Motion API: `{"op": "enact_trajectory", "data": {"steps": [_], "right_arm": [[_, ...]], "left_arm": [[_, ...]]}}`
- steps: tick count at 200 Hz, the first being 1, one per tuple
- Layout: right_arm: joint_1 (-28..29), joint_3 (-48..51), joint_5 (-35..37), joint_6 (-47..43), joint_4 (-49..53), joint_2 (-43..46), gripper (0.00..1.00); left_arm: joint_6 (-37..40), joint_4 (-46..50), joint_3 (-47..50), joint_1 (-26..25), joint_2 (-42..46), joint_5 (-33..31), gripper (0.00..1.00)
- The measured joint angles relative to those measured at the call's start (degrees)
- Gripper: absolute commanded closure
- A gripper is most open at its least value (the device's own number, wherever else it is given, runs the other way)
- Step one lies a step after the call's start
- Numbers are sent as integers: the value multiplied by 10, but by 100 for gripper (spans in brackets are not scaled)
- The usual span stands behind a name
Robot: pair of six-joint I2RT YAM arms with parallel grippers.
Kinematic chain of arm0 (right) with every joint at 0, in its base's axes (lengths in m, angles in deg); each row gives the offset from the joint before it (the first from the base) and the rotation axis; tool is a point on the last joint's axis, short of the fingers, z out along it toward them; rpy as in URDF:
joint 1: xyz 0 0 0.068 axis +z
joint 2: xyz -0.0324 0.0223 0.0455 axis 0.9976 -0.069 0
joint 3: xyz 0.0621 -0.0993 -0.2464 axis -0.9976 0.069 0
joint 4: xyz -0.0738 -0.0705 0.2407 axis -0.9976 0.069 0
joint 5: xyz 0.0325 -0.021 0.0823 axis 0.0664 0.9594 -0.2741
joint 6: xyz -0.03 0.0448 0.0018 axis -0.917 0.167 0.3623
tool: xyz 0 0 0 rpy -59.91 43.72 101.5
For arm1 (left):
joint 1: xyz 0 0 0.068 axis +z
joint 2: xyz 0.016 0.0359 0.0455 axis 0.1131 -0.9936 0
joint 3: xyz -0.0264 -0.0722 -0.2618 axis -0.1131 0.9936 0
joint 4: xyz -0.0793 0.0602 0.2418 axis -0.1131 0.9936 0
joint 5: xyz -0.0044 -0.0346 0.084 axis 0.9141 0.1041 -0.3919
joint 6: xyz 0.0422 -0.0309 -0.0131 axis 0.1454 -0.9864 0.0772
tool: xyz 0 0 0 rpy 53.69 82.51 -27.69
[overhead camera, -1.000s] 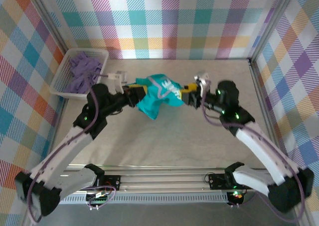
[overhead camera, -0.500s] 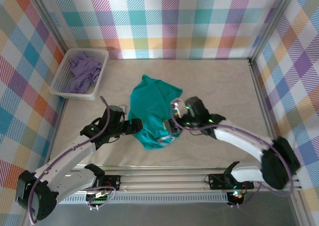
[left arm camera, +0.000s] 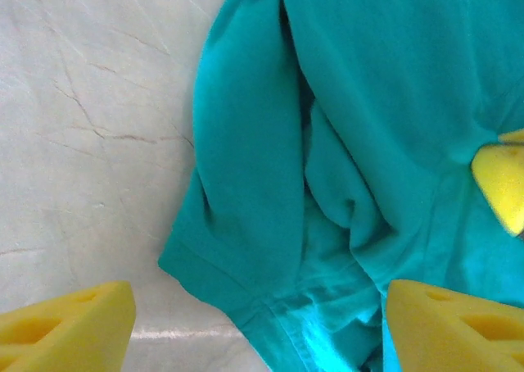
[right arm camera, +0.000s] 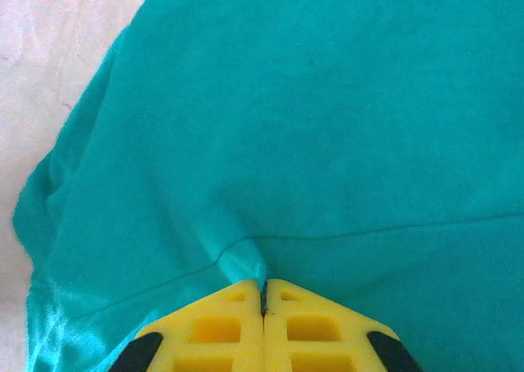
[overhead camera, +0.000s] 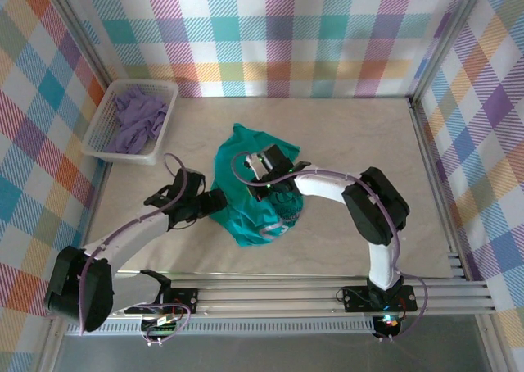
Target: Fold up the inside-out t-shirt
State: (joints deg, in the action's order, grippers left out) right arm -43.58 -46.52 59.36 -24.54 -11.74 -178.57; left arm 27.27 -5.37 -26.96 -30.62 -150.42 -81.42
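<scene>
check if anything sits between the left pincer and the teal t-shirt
Nothing visible does. The open left pincer hangs at the edge of the teal t-shirt; the right pincer is shut on a pinch of it.

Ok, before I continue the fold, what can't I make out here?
- Right wrist: the right end effector is shut on a t-shirt pucker; its fingers hide how many layers.
- Top external: the right arm covers that end effector's tips and the t-shirt's middle.
- Left wrist: the bottom edge cuts off the t-shirt's hem.
</scene>
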Motion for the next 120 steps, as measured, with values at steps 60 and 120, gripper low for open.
{"op": "enact_trajectory", "data": {"steps": [60, 120], "right_arm": [[-141, 119, -57, 86, -23, 243, 100], [-165, 169, -73, 119, -16, 236, 100]], "left_arm": [[31, -91, 40, -61, 50, 46, 22], [98, -137, -59, -141, -126, 40, 35]]}}
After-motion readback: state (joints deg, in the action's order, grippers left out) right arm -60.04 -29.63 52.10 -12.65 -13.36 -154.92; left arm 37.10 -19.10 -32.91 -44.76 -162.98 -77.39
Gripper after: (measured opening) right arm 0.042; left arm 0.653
